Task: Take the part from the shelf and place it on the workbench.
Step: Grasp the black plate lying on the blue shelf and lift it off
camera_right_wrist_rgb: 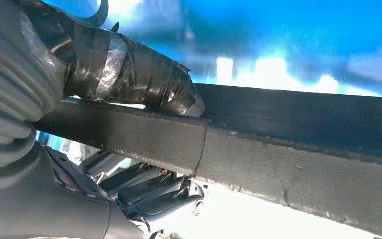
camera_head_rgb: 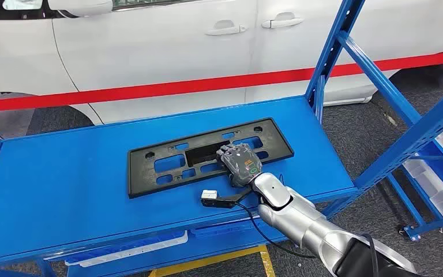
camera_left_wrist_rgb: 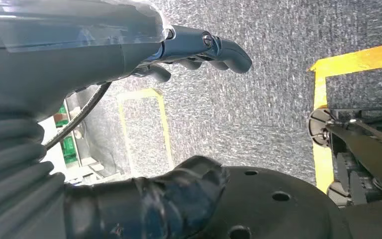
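The part [camera_head_rgb: 167, 164] is a flat black rectangular frame with several cut-outs, lying on the blue shelf board [camera_head_rgb: 63, 173]. My right hand [camera_head_rgb: 241, 164] sits over the part's near long edge, right of its middle. In the right wrist view the taped thumb [camera_right_wrist_rgb: 139, 74] presses one face of the part [camera_right_wrist_rgb: 288, 149] and the fingers [camera_right_wrist_rgb: 144, 194] curl against the other face, so the hand grips the edge. My left hand [camera_left_wrist_rgb: 144, 55] hangs over grey carpet with fingers extended and nothing in it.
Blue shelf uprights [camera_head_rgb: 334, 52] rise at the board's right end, with a slanted brace beyond them. A white car with a red belt stretched in front of it stands behind the shelf. White bins [camera_head_rgb: 438, 184] sit low on the right. Yellow tape [camera_left_wrist_rgb: 323, 99] marks the floor.
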Controlling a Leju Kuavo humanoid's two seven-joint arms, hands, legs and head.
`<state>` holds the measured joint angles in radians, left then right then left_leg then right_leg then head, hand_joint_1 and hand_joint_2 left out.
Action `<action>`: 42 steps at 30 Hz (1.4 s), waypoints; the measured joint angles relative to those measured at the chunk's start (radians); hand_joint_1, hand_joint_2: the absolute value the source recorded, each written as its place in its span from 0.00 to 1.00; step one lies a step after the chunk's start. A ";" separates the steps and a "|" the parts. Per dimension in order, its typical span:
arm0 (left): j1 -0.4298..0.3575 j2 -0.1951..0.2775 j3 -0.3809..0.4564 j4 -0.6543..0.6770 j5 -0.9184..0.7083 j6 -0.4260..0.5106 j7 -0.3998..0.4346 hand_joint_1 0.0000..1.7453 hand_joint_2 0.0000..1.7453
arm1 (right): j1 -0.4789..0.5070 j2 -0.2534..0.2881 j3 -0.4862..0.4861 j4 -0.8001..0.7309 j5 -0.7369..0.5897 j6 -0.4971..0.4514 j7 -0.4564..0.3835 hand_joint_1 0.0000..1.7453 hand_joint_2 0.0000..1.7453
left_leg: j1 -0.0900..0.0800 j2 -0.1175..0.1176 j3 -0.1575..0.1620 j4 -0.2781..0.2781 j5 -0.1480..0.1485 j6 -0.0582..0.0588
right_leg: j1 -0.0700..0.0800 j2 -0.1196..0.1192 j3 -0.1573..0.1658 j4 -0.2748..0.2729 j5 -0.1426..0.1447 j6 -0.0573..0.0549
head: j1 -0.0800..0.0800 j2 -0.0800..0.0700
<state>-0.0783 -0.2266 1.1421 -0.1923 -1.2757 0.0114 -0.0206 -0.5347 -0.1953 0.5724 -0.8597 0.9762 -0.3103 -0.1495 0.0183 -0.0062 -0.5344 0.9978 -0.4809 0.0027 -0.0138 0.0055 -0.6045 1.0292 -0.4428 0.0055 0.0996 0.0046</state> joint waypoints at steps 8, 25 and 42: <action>0.001 0.000 0.008 0.000 0.004 -0.018 -0.006 0.00 1.00 | 0.030 -0.046 0.002 -0.136 0.006 0.002 0.001 1.00 1.00 | -0.001 0.000 -0.002 0.003 -0.002 0.001 | -0.001 0.000 0.000 -0.001 0.000 0.000 | 0.000 0.000; 0.002 0.000 0.015 0.000 0.010 0.009 0.011 0.00 1.00 | 0.089 -0.123 -0.008 -0.399 -0.039 -0.048 -0.035 1.00 1.00 | -0.001 0.000 -0.002 0.003 -0.004 0.001 | -0.001 0.000 0.000 -0.001 -0.001 0.001 | 0.000 0.000; -0.004 -0.001 0.021 -0.001 0.008 0.023 0.048 0.00 1.00 | 0.053 -0.254 -0.069 -0.658 -0.154 0.083 -0.076 1.00 1.00 | 0.043 0.008 -0.025 0.029 0.005 -0.030 | -0.056 0.006 0.005 0.049 -0.033 0.079 | 0.006 0.000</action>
<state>-0.0819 -0.2272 1.1633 -0.1931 -1.2677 0.0341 0.0273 -0.4819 -0.4498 0.5036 -1.5178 0.8219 -0.2277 -0.2251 0.0616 0.0014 -0.5595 1.0263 -0.4759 -0.0276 -0.0693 0.0117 -0.5991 1.0784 -0.4754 0.0849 0.1052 0.0046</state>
